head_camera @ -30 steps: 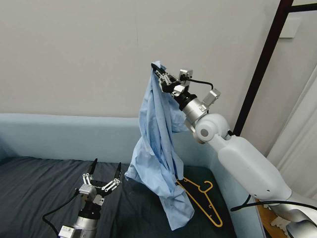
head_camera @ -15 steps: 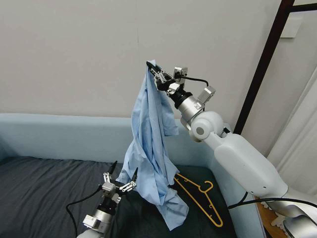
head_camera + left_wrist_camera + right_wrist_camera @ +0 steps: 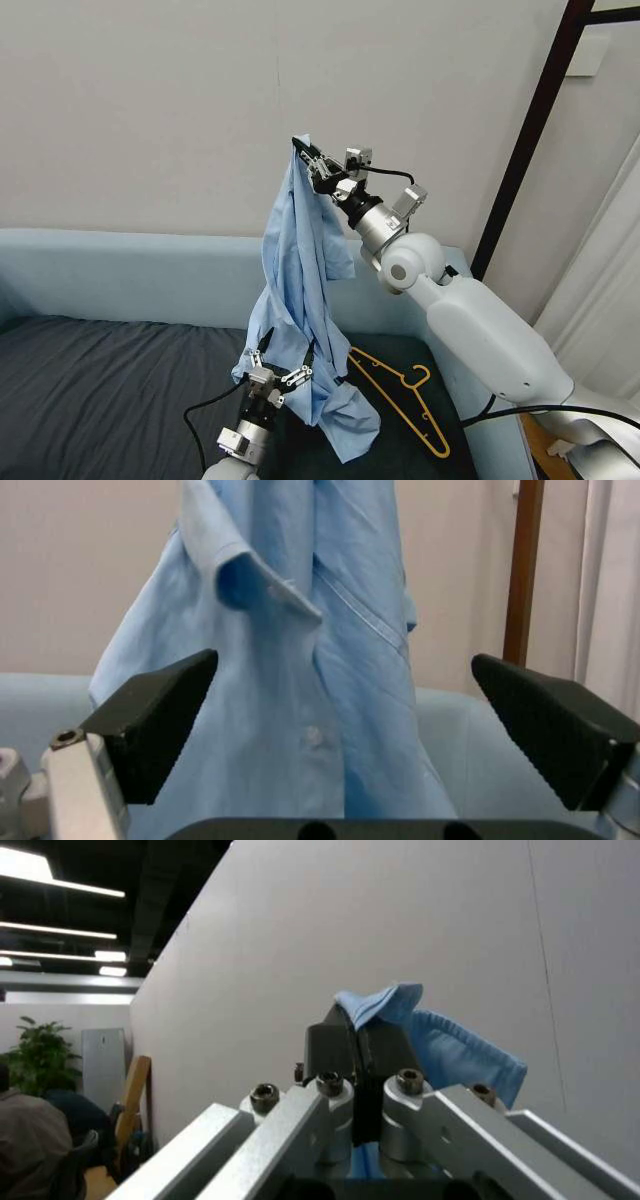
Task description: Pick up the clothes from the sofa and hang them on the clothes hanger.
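One sofa (image 3: 120, 270), pale blue at the back and dark on the seat, takes the low part of the head view. A dark pole (image 3: 525, 130) stands behind the sofa's right end. A light blue shirt (image 3: 300, 270) hangs over the seat near that right end. Its top is high above the sofa back and its lowest folds come down close to the seat. A yellow hanger (image 3: 405, 395) lies flat on the seat at the right end, just beside those folds. The right gripper (image 3: 303, 153), high above the sofa back, has its fingers pressed together on the top edge of the shirt. The left gripper (image 3: 289, 350) is low over the seat and points upward, its fingers spread wide at the lower folds. I cannot tell if they touch the cloth.
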{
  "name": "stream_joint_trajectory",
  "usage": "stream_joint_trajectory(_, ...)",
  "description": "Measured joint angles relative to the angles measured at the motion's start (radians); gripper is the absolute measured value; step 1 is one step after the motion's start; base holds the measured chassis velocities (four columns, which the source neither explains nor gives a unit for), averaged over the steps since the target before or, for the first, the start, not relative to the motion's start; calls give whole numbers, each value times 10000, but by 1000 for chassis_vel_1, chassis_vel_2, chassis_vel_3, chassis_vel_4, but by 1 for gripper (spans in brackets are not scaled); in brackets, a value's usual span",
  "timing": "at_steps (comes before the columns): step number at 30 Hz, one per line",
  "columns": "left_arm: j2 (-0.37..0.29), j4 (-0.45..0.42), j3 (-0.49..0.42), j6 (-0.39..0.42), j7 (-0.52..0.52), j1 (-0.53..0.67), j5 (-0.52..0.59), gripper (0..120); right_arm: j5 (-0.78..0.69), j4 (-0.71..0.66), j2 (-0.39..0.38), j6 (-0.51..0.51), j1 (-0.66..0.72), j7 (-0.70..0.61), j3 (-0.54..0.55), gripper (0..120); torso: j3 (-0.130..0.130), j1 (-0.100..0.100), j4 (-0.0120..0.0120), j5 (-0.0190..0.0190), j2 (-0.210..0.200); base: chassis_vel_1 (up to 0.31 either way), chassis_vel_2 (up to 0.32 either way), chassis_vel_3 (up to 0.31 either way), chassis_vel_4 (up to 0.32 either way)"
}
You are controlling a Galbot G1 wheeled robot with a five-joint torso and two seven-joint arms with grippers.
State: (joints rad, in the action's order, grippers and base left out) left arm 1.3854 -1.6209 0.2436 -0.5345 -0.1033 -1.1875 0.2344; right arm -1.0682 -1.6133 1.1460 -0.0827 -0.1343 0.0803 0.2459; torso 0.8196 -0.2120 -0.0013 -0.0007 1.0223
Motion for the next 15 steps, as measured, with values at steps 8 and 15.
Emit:
stream_joint_trajectory(8,122,187,-97,-4,335,463,-13,77,-2,-7,-130,0,-92,134,-127,0,0,0,0,0,0,0,0,0,0)
stream_joint_trajectory(15,296,612,-157,-9,563,762,-112,48,-24,-72,-179,0,-175,190,-169,0,0,0,0,-1,0,0,0,0,0)
